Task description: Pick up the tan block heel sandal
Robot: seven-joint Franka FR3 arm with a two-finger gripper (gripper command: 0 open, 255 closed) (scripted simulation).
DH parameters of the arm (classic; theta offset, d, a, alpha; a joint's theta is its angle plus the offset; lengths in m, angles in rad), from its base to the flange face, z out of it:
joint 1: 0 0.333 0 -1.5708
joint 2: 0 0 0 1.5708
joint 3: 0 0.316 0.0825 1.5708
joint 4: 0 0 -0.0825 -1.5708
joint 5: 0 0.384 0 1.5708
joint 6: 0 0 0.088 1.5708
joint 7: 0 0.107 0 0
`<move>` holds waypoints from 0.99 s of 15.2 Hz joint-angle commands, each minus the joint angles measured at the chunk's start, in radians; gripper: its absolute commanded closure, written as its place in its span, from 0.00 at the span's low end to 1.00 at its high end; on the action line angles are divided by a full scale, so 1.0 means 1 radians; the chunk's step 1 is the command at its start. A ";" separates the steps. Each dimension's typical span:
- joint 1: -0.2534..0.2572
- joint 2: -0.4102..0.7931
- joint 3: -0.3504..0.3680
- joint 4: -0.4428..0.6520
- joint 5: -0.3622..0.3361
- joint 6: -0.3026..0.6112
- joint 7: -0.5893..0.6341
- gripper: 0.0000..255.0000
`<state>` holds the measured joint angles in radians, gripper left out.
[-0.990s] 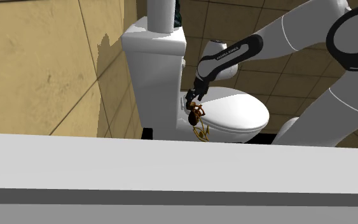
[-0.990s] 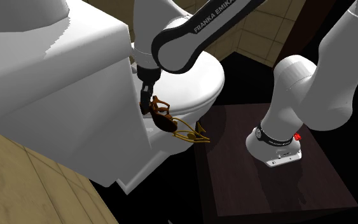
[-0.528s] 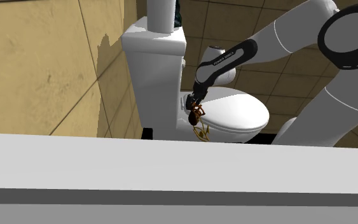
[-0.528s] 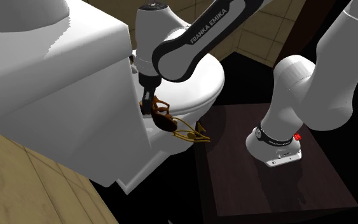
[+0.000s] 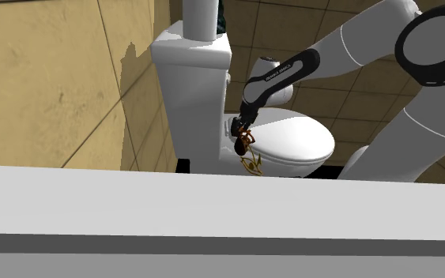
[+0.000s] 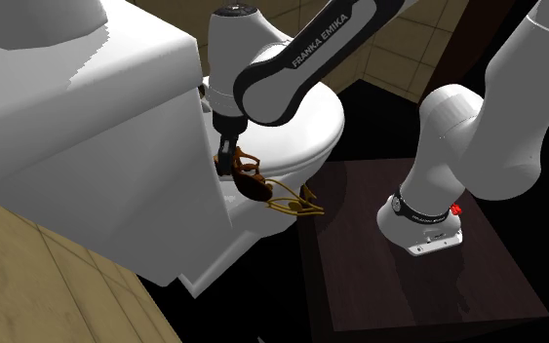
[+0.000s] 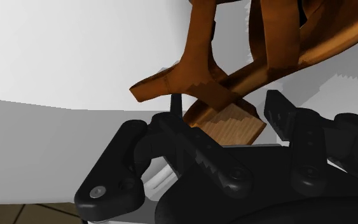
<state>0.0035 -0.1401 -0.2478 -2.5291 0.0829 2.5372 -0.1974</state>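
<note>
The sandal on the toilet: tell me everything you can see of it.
The sandal is brown, with wide crossing straps and a tan, wood-grained block heel. Thin yellowish loops of a separate object lie beside it over the seat's edge. It lies on the white toilet, close beside the tank, and the gripper is right at its heel end.

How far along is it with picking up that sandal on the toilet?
Done: the approach. The end effector is right at the brown strappy sandal, close to the tank. In hand: the grasp, with the sandal's straps directly at the end effector in the wrist view; I cannot tell whether it has a firm hold. Left: the lift, since the sandal lies on the white toilet.
</note>
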 commanded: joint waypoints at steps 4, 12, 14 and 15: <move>-0.005 -0.030 0.003 0.017 -0.016 -0.046 0.014 1.00; -0.014 -0.101 0.013 0.066 -0.047 -0.164 0.043 1.00; -0.015 -0.116 0.015 0.081 -0.052 -0.193 0.049 1.00; -0.016 -0.123 0.016 0.088 -0.054 -0.208 0.051 1.00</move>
<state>-0.0104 -0.2531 -0.2316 -2.4496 0.0320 2.3479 -0.1473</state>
